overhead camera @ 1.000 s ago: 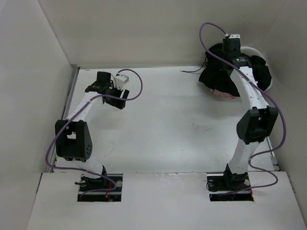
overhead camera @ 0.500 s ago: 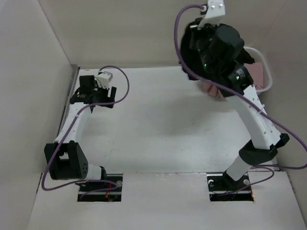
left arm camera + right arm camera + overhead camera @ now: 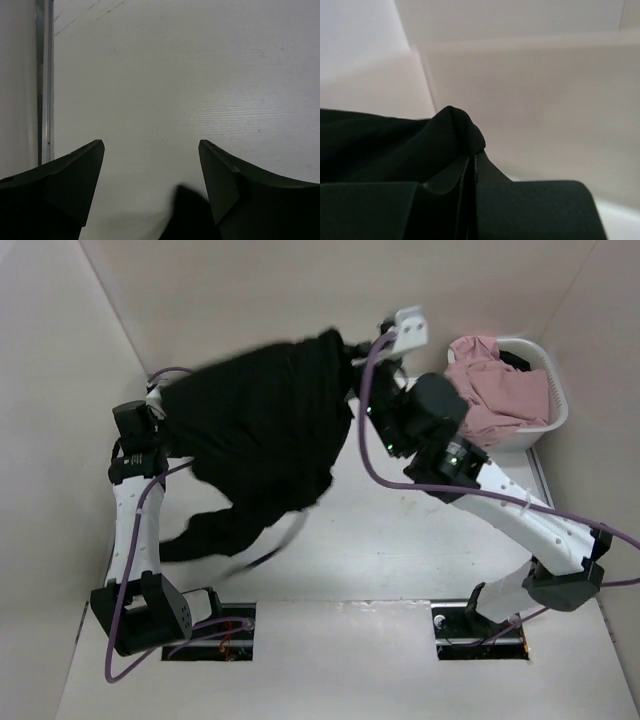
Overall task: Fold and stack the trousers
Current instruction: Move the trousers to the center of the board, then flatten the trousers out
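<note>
The black trousers point(image 3: 260, 430) hang spread in the air over the left half of the table, legs trailing down toward the near left. My right gripper point(image 3: 470, 159) is shut on a fold of the trousers point(image 3: 395, 145) at their upper right corner, raised high above the table. At the far left edge, my left gripper point(image 3: 150, 145) is open over the bare table point(image 3: 175, 75), nothing between its fingers. A dark shape point(image 3: 187, 215) shows low between them; I cannot tell whether it is cloth or shadow.
A white basket point(image 3: 552, 415) holding pink clothing point(image 3: 490, 390) stands at the back right corner. A metal strip point(image 3: 44, 75) runs along the table's left edge beside the wall. Walls close in the table at the left, back and right.
My right arm has lifted the trousers out of the basket and swung them left across the table. The left arm has drawn back to the left edge, jaws opening wider.
</note>
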Available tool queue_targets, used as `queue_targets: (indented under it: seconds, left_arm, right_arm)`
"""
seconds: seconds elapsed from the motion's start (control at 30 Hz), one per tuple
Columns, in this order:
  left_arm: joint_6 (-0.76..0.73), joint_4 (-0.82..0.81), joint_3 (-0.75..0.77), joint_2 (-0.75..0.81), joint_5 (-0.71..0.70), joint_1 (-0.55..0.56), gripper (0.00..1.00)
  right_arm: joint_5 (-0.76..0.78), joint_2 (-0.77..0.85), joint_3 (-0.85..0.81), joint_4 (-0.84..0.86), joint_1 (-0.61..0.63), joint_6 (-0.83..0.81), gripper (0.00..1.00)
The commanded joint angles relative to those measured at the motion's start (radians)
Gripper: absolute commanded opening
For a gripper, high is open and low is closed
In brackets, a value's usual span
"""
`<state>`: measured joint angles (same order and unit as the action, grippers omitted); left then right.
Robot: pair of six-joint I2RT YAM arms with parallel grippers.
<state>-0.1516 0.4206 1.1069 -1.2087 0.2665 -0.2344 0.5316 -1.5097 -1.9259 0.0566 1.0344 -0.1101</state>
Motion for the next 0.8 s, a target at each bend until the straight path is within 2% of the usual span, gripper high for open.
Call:
queue_targets:
  seconds: [0.0,0.07,0.1,0.17,0.27,0.33,0.47,0.6,0.77]
  left_arm:
    - [0.011,-0.037,0.056,-0.008,0.027,-0.010,0.77]
    - [-0.005,-0.032,0.064,-0.029,0.017,-0.013,0.77]
    - [-0.015,-0.031,0.067,-0.040,0.013,-0.018,0.77]
    - [-0.041,-0.028,0.068,-0.057,-0.004,-0.024,0.76]
    - [-0.113,0.000,0.068,-0.074,-0.047,-0.027,0.76]
    - [-0.195,0.046,0.064,-0.074,-0.075,-0.023,0.76]
    - [-0.334,0.173,0.012,-0.046,-0.076,-0.021,0.77]
    - [-0.350,0.315,-0.074,-0.040,0.028,0.039,0.74]
    - [-0.250,0.301,-0.172,-0.058,0.117,0.181,0.73]
  right_arm:
    - [0.142,0.081,0.296,-0.058,-0.067,0.333,0.10]
    - [0.143,0.146,0.480,-0.131,-0.136,0.481,0.20]
    - [0.140,0.185,0.586,-0.179,-0.197,0.568,0.33]
    - [0.096,0.241,0.761,-0.283,-0.359,0.720,0.71]
    - [-0.104,0.284,0.890,-0.426,-0.613,0.803,0.93]
    - [-0.185,0.347,0.936,-0.422,-0.675,0.770,1.00]
    - [-0.303,0.433,0.995,-0.415,-0.568,0.742,1.00]
    - [-0.351,0.462,1.085,-0.506,-0.413,0.916,1.00]
    - [-0.403,0.542,1.251,-0.531,-0.201,1.150,1.00]
